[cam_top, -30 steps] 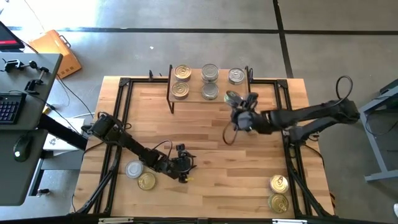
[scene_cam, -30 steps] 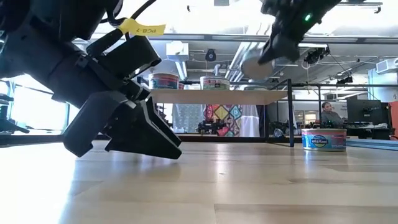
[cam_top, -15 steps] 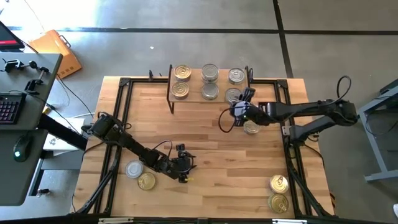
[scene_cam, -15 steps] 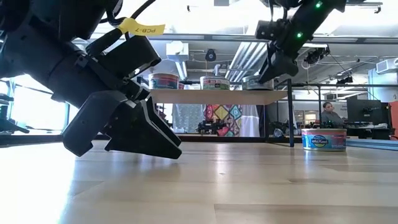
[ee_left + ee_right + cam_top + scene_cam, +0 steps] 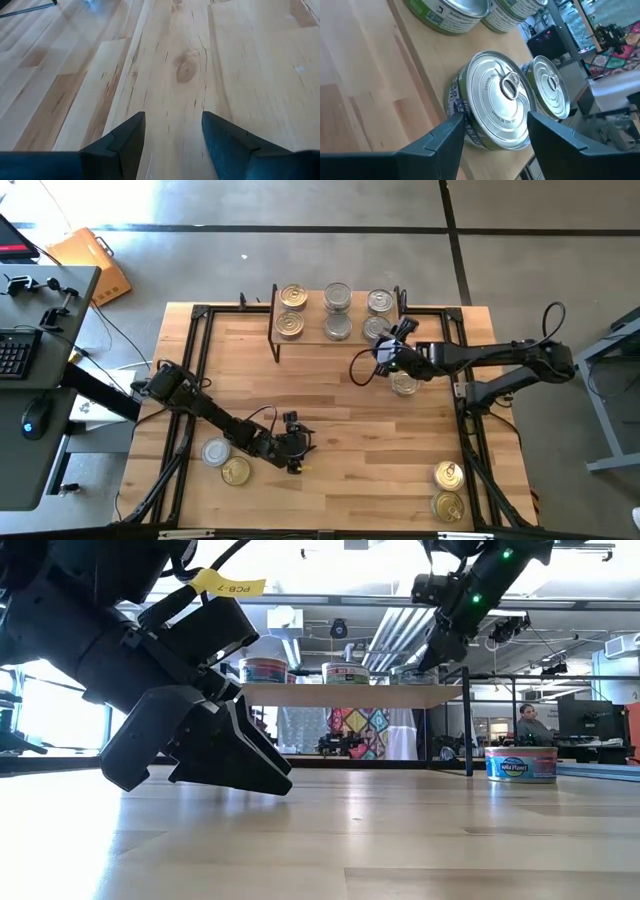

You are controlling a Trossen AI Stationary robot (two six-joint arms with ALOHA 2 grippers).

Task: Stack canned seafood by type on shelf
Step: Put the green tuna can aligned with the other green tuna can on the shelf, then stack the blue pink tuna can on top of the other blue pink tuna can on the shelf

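With the silver-lidded tin (image 5: pixel 492 107) seemingly resting at the shelf (image 5: pixel 310 338) top's right front corner, the right gripper (image 5: pixel 492 135), jaws parted around it, should back straight off without nudging it.

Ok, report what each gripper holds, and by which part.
Left gripper: open, holding nothing. Right gripper: set around the side wall of a silver-lidded tin standing on the shelf; whether it grips cannot be told.
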